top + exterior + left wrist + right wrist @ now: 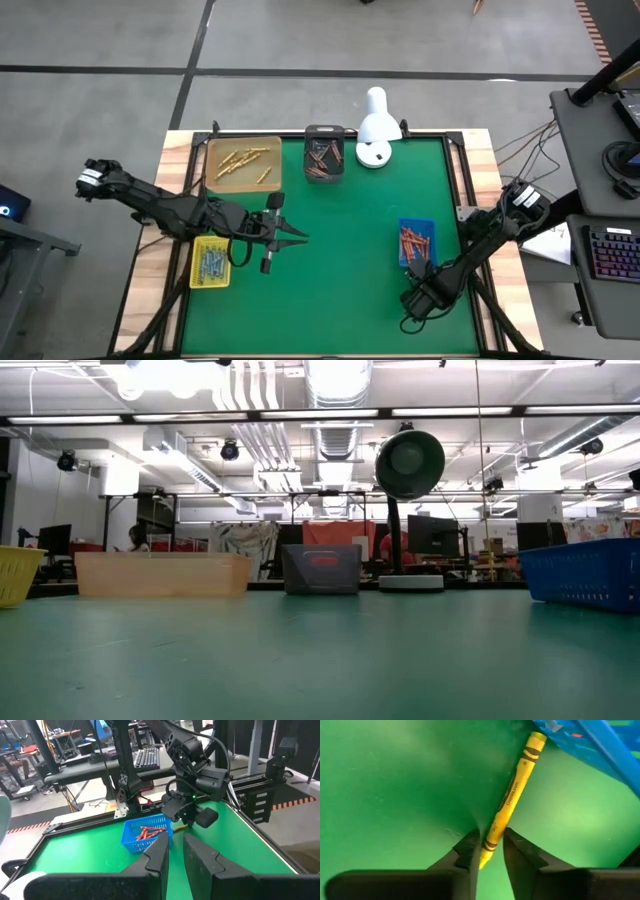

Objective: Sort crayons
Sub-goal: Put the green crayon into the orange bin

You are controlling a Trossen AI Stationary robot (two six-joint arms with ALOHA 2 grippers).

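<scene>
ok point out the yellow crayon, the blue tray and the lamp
yellow crayon (pixel 512 795): right wrist view, middle of its paper wrapper
blue tray (pixel 417 224): high view, far rim
lamp (pixel 377 126): high view, white shade

Both arms are black and jointed. The left arm (pixel 150 200) carries a white label at its outer end and a looped black cable near the wrist. The right arm (pixel 480 245) shows a pale marking near its base, black cables, and a small green light.
</scene>
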